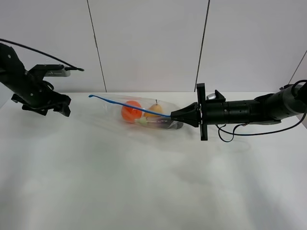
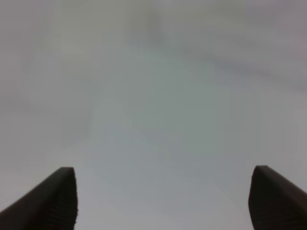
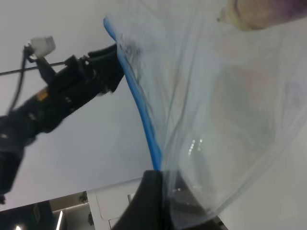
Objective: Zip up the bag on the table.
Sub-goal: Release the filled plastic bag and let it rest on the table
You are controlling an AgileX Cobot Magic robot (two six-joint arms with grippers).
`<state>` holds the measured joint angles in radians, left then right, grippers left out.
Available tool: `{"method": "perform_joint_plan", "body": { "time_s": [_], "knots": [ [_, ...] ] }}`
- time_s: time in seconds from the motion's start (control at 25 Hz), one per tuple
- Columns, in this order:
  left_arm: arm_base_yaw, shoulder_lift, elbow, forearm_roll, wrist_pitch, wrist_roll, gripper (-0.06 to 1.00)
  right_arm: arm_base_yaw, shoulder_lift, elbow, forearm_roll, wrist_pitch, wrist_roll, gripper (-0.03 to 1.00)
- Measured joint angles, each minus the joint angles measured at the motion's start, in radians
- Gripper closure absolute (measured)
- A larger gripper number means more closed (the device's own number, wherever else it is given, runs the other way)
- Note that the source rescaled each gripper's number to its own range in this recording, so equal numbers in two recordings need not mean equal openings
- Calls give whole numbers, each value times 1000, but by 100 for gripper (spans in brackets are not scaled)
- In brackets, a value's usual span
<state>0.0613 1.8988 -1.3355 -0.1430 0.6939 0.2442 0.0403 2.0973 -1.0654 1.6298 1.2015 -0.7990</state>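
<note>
- The bag (image 1: 148,115) is lying on the far middle of the desk (image 1: 144,191), with an orange fruit (image 1: 130,111) and a yellow fruit (image 1: 154,110) showing through the clear plastic.
- The blue zipper strip (image 1: 127,104) is running from the right pincer (image 1: 178,116) leftward to a free end lifted off the desk.
- The right pincer is closing on the right end of the strip, jaws pressed together; the wrist view is showing the strip (image 3: 144,120) entering the dark fingers (image 3: 151,201).
- The left pincer (image 1: 45,106) is standing open and empty, well apart from the strip's free end at the far left; its wrist view is showing only two spread fingertips (image 2: 60,196) over bare desk.
- Risk: with only one end held, the bag is likely to slide or bunch when the strip is pulled, because nothing is anchoring the left end.
- Risk: the thin strip may be slipping out of the right grip, leaving the seal partly open.
</note>
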Motion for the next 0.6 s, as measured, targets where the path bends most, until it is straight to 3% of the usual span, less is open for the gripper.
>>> {"method": "perform_joint_plan", "body": {
  "time_s": [0.12, 0.24, 0.48, 0.6],
  "knots": [
    [0, 0, -97, 0, 171, -108, -6, 0, 0, 0, 0, 0, -2, 97],
    [0, 0, -159, 0, 262, -169, -6, 0, 0, 0, -1, 0, -4, 97],
    [0, -1, -190, -1, 466, -184, -6, 0, 0, 0, -8, 0, -7, 97],
    [0, -3, -191, -1, 511, -184, -6, 0, 0, 0, -16, 0, -7, 97]
  ]
}}
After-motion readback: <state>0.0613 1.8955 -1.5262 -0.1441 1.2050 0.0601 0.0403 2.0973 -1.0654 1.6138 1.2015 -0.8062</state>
